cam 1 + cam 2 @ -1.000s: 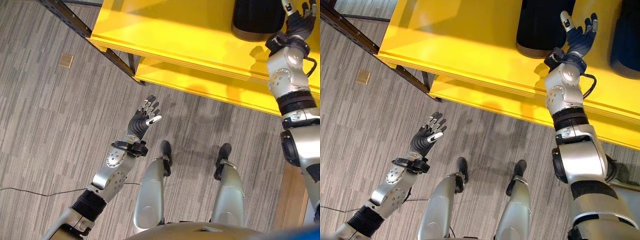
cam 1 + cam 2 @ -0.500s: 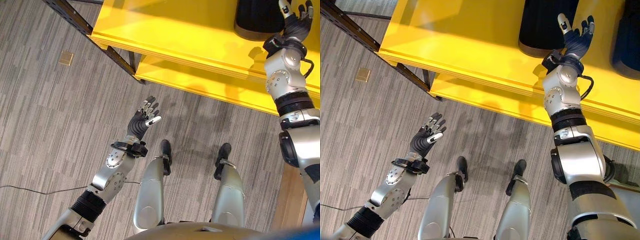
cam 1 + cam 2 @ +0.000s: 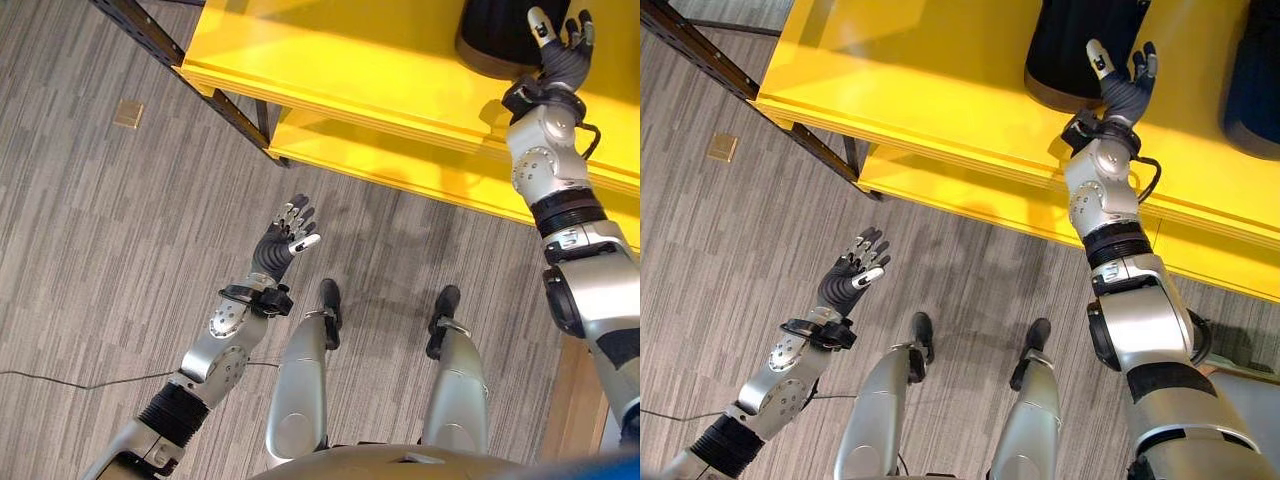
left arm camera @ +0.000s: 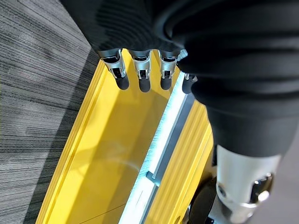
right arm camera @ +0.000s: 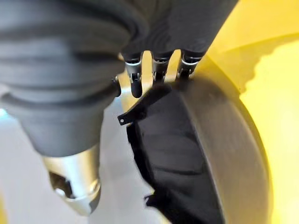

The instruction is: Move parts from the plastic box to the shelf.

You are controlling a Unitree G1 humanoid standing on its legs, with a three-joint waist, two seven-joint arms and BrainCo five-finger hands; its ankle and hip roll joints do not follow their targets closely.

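Note:
A big black round part point(image 3: 495, 35) stands on the top board of the yellow shelf point(image 3: 350, 60). My right hand point(image 3: 562, 55) is raised over that board at the part's near right rim, open, fingers straight and holding nothing. In the right wrist view its fingertips point(image 5: 156, 65) sit just at the black part point(image 5: 187, 154); whether they touch it I cannot tell. My left hand point(image 3: 283, 245) hangs open and empty over the grey floor, in front of the shelf. Past its fingers point(image 4: 140, 74) the left wrist view shows the yellow shelf boards point(image 4: 107, 154).
A second dark part point(image 3: 1255, 70) stands further right on the same board. A lower yellow board point(image 3: 400, 165) juts out beneath. A dark metal upright point(image 3: 170, 55) runs along the shelf's left end. A small tan square point(image 3: 128, 113) lies on the floor.
My right hand has moved left along the top board, closer to the black part's rim. The left hand stays where it was.

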